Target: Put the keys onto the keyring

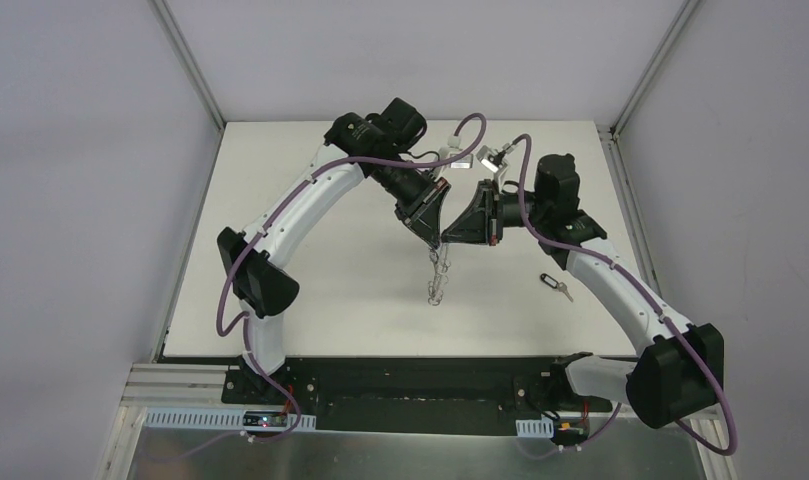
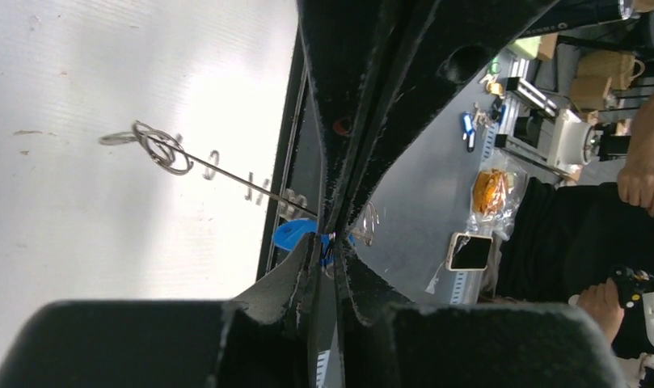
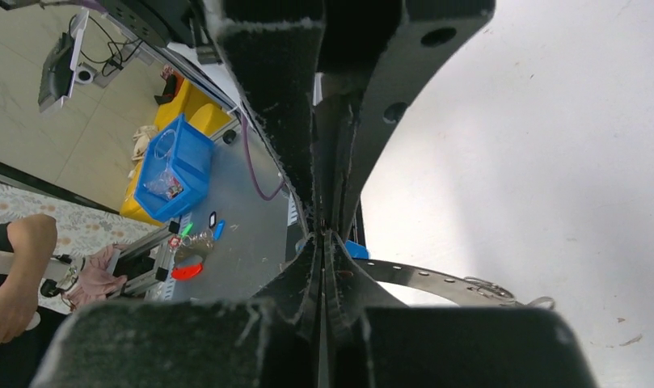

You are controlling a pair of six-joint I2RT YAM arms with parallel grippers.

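My two grippers meet tip to tip above the middle of the table. The left gripper (image 1: 435, 232) (image 2: 331, 241) is shut on the blue-headed key (image 2: 293, 234), which also shows in the right wrist view (image 3: 358, 250). The right gripper (image 1: 452, 238) (image 3: 323, 241) is shut on the rim of the grey keyring (image 3: 424, 276). The keyring (image 1: 438, 282) hangs down from the tips and looks edge-on in the left wrist view (image 2: 226, 179), with wire loops (image 2: 163, 150) at its far end. The black-headed key (image 1: 554, 287) lies on the table to the right, under the right forearm.
The white table (image 1: 310, 290) is bounded by grey walls at the back and sides and by a black rail (image 1: 410, 380) at the near edge. Beyond that edge are a grey shelf (image 2: 436, 186) and a blue bin (image 3: 174, 166).
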